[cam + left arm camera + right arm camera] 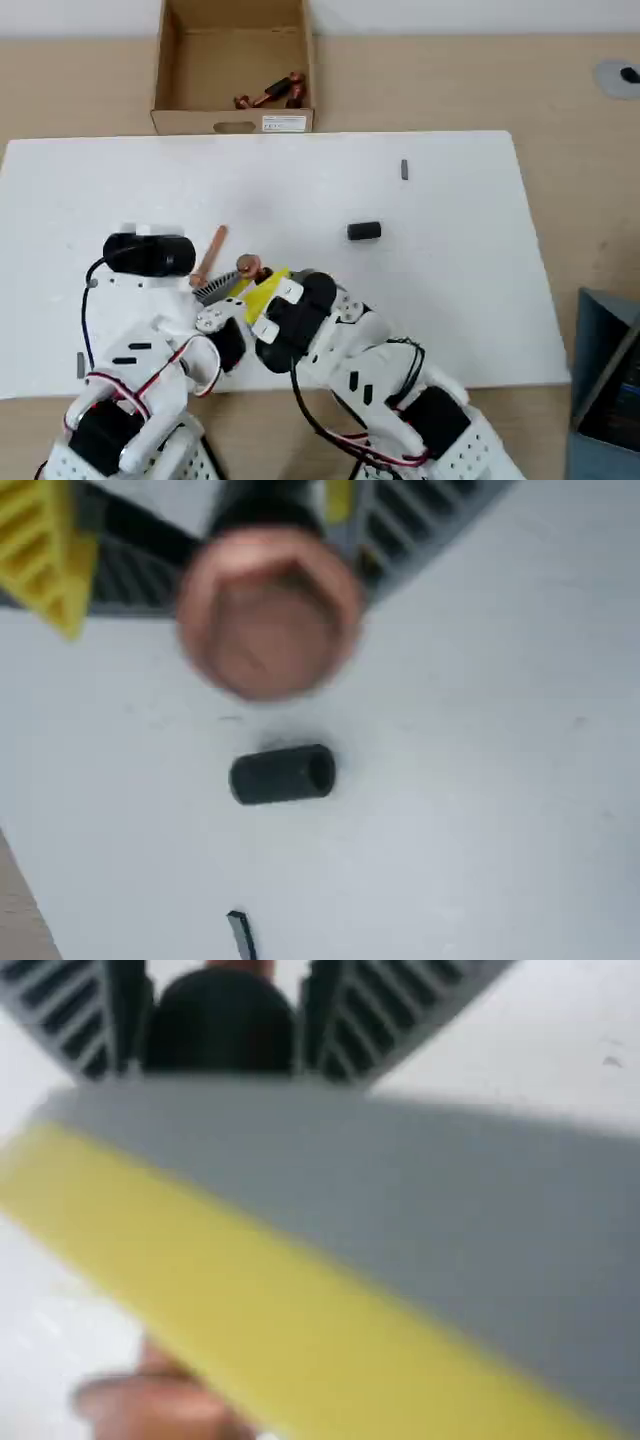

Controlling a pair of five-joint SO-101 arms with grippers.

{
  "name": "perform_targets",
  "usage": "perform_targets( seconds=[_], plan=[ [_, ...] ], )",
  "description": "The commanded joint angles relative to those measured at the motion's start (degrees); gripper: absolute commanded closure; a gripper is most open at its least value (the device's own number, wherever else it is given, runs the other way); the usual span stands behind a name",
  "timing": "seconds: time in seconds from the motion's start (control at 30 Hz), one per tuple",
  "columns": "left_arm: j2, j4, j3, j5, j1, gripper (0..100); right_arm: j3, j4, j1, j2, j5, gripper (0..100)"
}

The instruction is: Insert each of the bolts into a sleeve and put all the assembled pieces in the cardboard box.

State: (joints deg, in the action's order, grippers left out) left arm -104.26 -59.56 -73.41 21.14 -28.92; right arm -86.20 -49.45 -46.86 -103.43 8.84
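My two grippers meet at the mat's near middle. The right gripper [228, 285] has grey ribbed fingers [340, 1020] shut on a black sleeve [220, 1025]. A copper bolt [248, 266] sits in line with that sleeve, its round head [270, 615] close to the left wrist camera. The left gripper [258, 282], with a yellow finger [300, 1290], is shut across the bolt. A second bolt [210, 255] lies loose just left of them. A spare black sleeve [364, 231] [283, 774] lies farther right. The cardboard box [160, 70] at the back holds assembled pieces [272, 92].
A small dark sliver [404, 170] [238, 935] lies on the white mat [450, 300] beyond the spare sleeve. A grey bin [605, 370] stands off the mat at the right edge. The mat's left and far right areas are bare.
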Motion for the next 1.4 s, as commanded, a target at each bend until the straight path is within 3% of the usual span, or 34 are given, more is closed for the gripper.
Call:
perform_targets(
  seconds=[0.0, 0.3, 0.7, 0.87, 0.97, 1.17, 1.37],
  plan=[
    [-0.4, -0.09, 5.1, -0.44, 0.88, 82, 3.65, 1.58, -0.22, -8.48, 0.44, 98.9],
    [-0.4, -1.67, 5.45, -5.1, 5.27, 81, 3.65, 1.58, -0.22, -8.48, 0.44, 98.9],
    [-0.4, -5.54, 7.3, -5.36, 5.19, 82, 3.65, 1.49, -0.22, -8.48, 0.44, 98.9],
    [-0.4, -5.71, 12.66, -6.51, 5.19, 98, 3.65, 1.32, -0.22, -8.48, 0.53, 98.9],
    [-0.4, -5.8, 14.24, -8.97, 5.36, 99, 3.56, 1.23, -0.13, -8.4, 0.26, 98.9],
    [-0.4, -5.8, 13.1, -11.08, 19.52, 100, 3.56, 1.05, 5.23, -8.04, -3.96, 98.9],
    [-0.4, -5.71, 2.37, -16.18, 34.9, 100, 5.85, -3.43, 12.88, -5.85, -7.56, 98.9]
  ],
)
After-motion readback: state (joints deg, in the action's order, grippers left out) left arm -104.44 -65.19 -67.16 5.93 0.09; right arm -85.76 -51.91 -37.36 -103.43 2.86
